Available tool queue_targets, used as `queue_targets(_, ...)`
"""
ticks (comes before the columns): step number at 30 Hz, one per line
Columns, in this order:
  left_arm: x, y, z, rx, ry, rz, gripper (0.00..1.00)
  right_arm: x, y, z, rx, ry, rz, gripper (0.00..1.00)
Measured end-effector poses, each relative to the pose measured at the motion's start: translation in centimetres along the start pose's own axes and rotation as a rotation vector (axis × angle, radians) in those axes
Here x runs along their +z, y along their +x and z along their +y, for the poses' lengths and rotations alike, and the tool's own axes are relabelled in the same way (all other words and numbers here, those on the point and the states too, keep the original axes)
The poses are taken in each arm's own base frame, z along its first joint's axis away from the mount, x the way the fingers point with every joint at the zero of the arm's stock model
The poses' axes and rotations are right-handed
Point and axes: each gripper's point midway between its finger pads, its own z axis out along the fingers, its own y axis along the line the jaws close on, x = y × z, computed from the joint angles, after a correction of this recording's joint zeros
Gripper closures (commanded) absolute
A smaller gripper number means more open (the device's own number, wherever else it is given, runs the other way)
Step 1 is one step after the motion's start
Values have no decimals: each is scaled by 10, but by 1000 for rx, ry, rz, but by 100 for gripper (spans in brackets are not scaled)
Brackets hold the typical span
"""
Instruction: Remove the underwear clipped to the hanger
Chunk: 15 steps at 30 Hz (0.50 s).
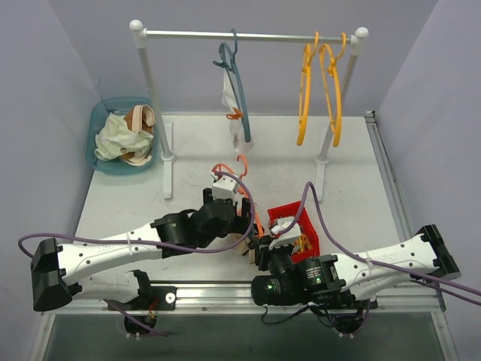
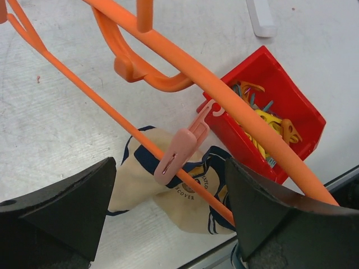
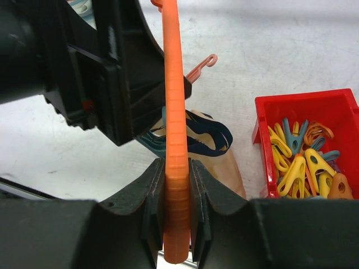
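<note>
Two sets of jaws work one orange hanger. The right jaws are pressed onto its flat edge, pinching it upright above the tabletop. The left jaws stand spread wide, one finger on either side of the pink clip that pins the cream underwear, dark-trimmed, to the hanger's thin lower bar. The clip lies straight ahead between those fingers, its long axis slanting across the bar, tail up toward the red bin of pegs. The left arm is plainly the nearer. The cream underwear droops below the bar and seems to rest on the tabletop. Squeezing the clip's tail looks like the next need. The white underwear hangs well apart, on the blue-grey hanger at the rail.
</note>
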Motion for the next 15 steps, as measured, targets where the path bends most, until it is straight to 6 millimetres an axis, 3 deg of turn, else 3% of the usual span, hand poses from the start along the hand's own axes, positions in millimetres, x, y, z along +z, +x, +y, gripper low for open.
queue_targets(7,12,14,8,51,-80,22,24,0,0,-1,-8,2,1,100)
queue_targets(15,-5,1,32,-3,-175,-44,44,0,-2,-1,3,4,-8,100)
